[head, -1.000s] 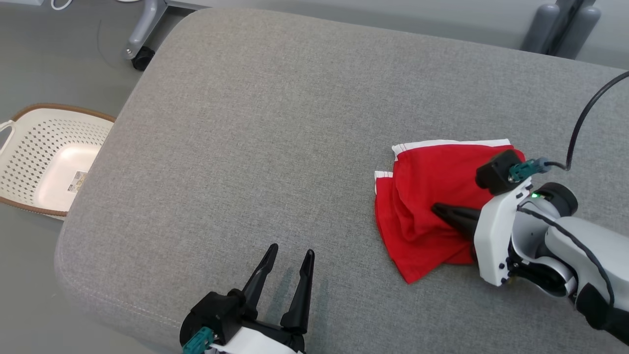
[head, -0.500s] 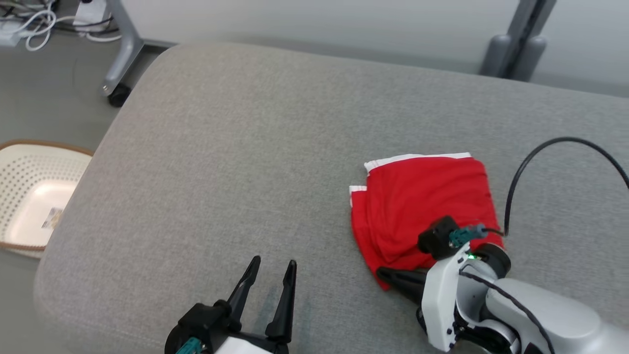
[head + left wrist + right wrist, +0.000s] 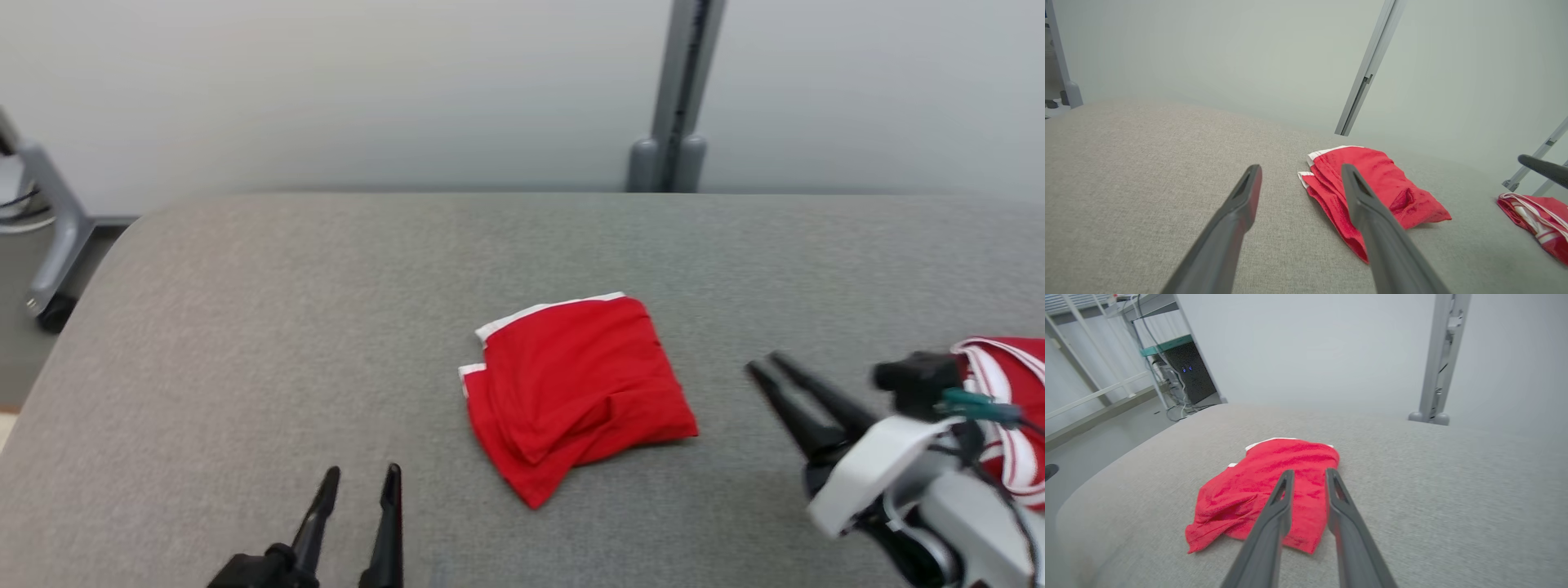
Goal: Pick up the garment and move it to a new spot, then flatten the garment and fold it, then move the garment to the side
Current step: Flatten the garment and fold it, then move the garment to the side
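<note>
Your right gripper has backed off the folded red cloth garment, which lies mid grey upholstered surface, pale wall behind. Its fingers slightly apart, left gripper wide; both empty.

Folded red garment with white trim, slightly rumpled, flat near middle of grey cushion.

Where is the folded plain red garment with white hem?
The red garment lies centrally on the grey fabric cushion in the head view, between the left gripper and right gripper.
</note>
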You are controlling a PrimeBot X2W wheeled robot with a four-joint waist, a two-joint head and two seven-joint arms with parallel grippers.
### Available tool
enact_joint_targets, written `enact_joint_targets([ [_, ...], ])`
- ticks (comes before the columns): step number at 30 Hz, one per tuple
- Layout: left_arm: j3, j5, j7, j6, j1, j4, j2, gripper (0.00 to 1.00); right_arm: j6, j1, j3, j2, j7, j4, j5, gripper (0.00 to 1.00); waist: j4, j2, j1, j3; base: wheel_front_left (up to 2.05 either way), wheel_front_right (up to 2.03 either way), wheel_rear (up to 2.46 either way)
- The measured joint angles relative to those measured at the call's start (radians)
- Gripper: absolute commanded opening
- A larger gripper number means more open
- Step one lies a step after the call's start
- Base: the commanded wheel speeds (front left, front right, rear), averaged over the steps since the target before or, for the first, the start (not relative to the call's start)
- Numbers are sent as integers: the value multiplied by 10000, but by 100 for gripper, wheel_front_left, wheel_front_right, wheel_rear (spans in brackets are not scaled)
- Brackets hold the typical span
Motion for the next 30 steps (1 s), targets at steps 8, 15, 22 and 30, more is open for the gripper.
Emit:
enact_joint_targets([
  [8, 991, 357, 0, 58, 212, -633, 0, 100, -2, 3393, -5501, 1007, -48, -1016, -4015, 100, -920, 0, 0, -335, 0, 0, 0],
  [15, 1354, 552, 0, -140, 491, -539, 0, 100, 0, 4975, -7595, 2454, -54, -1628, -6008, 100, -1157, 0, 0, -425, 0, 0, 0],
  [22, 1275, 548, 0, -178, 493, -512, 2, 100, 0, 5296, -8211, 2926, -54, -1804, -6521, 100, -1025, 0, 0, -309, 0, 0, 0],
  [30, 871, 602, 0, -270, -106, -552, 10, 100, 0, 3892, -7363, 3118, 190, -1127, -5335, 100, -715, 0, 0, 340, 0, 0, 0],
])
